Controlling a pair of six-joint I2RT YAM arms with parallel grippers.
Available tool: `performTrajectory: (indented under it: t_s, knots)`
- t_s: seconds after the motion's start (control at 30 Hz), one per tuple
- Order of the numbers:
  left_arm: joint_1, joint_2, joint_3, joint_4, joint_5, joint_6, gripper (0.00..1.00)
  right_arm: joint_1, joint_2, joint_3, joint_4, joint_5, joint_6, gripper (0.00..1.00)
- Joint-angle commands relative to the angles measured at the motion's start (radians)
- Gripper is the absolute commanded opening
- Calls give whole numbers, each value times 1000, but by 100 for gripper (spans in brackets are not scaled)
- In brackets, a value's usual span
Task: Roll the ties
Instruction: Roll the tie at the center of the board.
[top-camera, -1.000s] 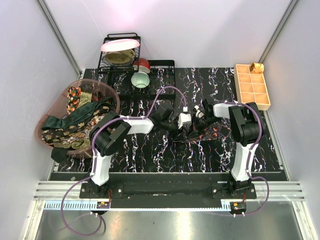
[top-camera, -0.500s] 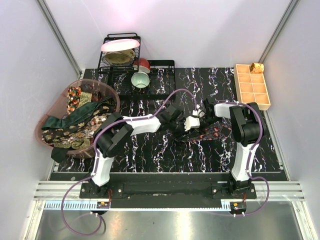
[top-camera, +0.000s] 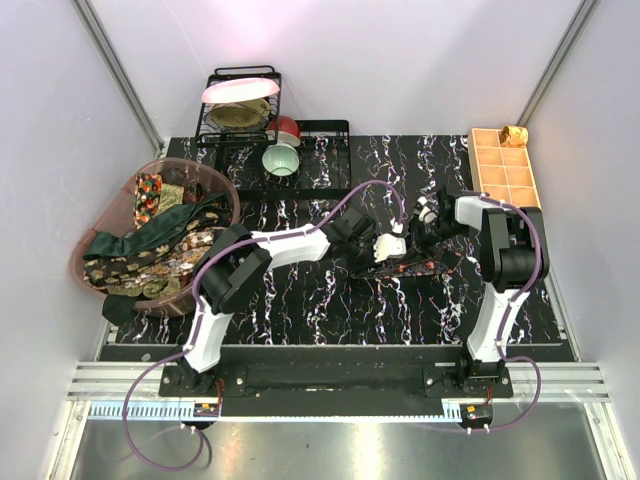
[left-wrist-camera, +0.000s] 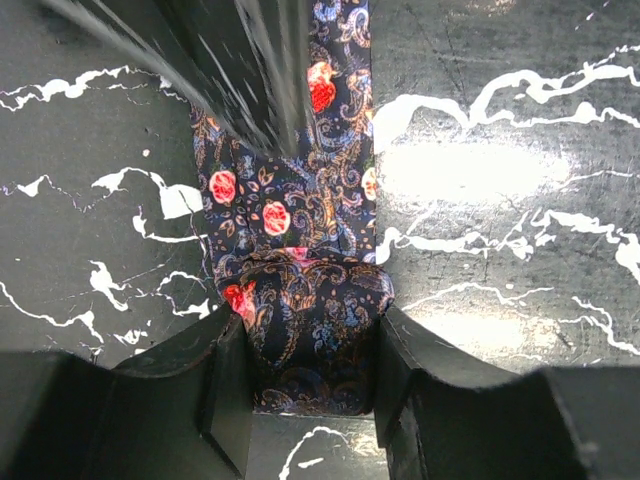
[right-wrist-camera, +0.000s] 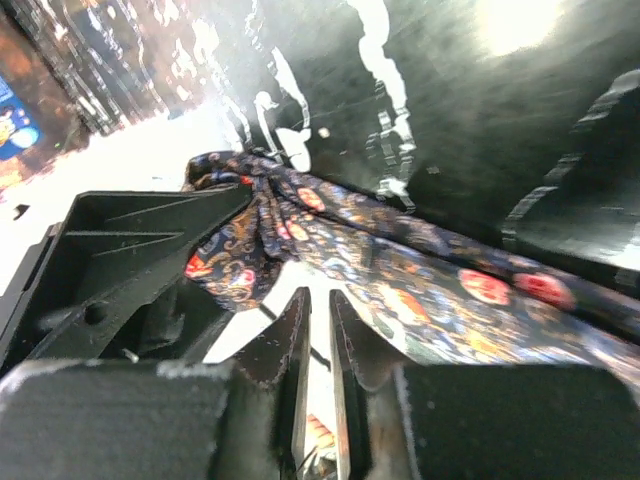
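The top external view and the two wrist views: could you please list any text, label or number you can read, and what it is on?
Nothing is legible.
Graduated strip along the near edge: tick marks only, any numbers too small.
Orange tag, bottom left of the top view: too small to read.
Blue patch, right wrist view: blurred.
Tie: pattern only, no lettering.

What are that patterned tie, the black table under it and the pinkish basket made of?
The tie looks like woven fabric, maybe silk or polyester: it folds softly, with a faint sheen over its paisley print. The tabletop looks like glossy marble-patterned laminate or vinyl; lamp glare bounces off it. The basket seems translucent pinkish plastic, judging by its thin smooth rim.
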Motion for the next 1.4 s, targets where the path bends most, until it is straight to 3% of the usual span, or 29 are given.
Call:
performTrajectory:
  t_s: [0.0,0.23,0.73,0.93,1.0,1.03,1.13,1.37]
  knots:
    - [16,106,-27,-242,-148,46,14,-5,-26,63,-18,61,-72,18]
    - [14,100,-6,-302,-125,80,13,-4,62,102,-4,173,-103,17]
    - [4,41,25,-455,-81,86,13,19,13,16,-73,219,-134,15]
    - [-1,61,46,-495,-124,69,13,21,-29,40,-40,2,-111,21]
    - [-2,72,60,-507,-127,68,14,21,-59,34,-16,-107,-93,27]
    - [-4,81,69,-510,-127,68,14,21,-67,27,11,-145,-83,37]
    - [-5,94,82,-519,-130,72,14,42,-99,-38,109,-244,-10,46]
    - [-7,104,94,-532,-122,72,15,148,-76,-133,331,-307,168,39]
